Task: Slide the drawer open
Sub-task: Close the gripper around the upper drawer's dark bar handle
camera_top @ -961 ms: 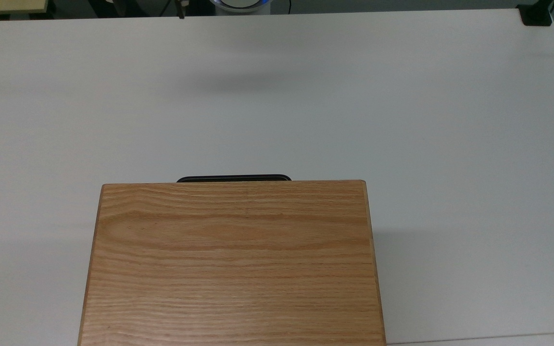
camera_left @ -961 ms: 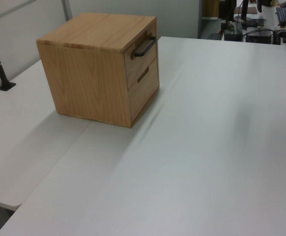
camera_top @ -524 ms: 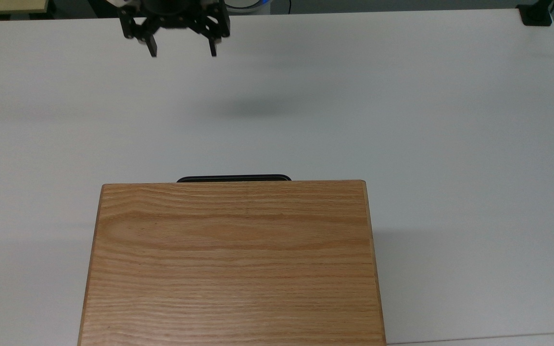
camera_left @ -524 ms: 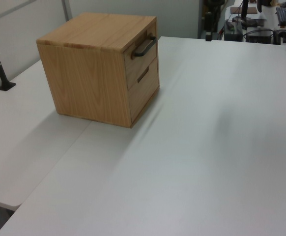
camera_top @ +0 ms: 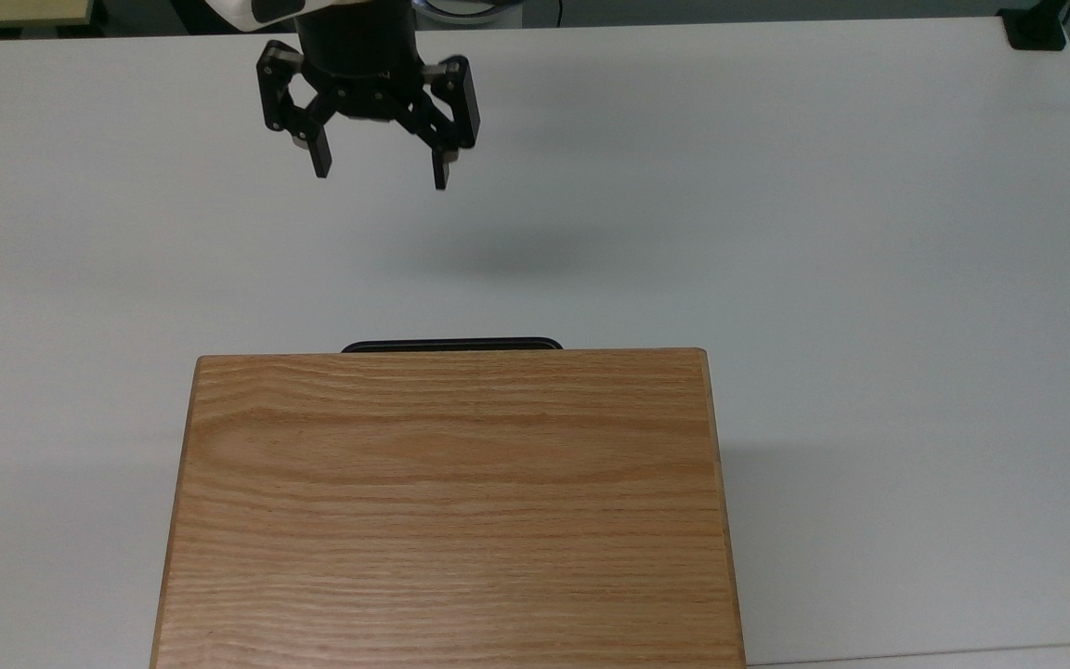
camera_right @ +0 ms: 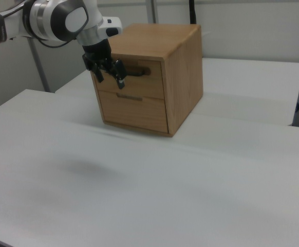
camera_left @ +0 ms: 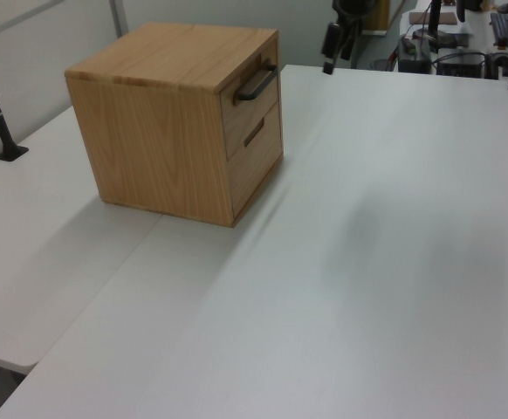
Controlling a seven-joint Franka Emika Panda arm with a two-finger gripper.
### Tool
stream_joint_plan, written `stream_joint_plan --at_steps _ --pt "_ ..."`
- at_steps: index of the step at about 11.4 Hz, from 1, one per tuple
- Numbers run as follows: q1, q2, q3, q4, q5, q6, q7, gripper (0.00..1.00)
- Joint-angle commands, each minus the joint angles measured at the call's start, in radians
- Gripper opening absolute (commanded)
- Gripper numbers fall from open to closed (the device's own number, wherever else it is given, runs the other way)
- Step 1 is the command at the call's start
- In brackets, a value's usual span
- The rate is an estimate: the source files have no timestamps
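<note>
Drawer (camera_right: 132, 78) closed; end effector (camera_top: 379, 174) spread, hovering apart.

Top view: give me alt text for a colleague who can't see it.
An open robot hand hovers over the white table, apart from the black bar handle that peeks out along the oak cabinet top. The cabinet fills the top view's lower middle; the drawer looks shut.
</note>
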Motion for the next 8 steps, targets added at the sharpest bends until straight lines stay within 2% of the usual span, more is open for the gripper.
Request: stream_joint_plan --at_steps 1,5,8 --pt "0.031 0.017 -0.011 0.004 0.018 0.053 0.274 1.0" --pt "0.063 0.067 -0.019 0.007 0.011 0.2 0.844 1.0" --pt "0.1 0.118 -0.02 0.007 0.012 0.294 1.105 1.0"
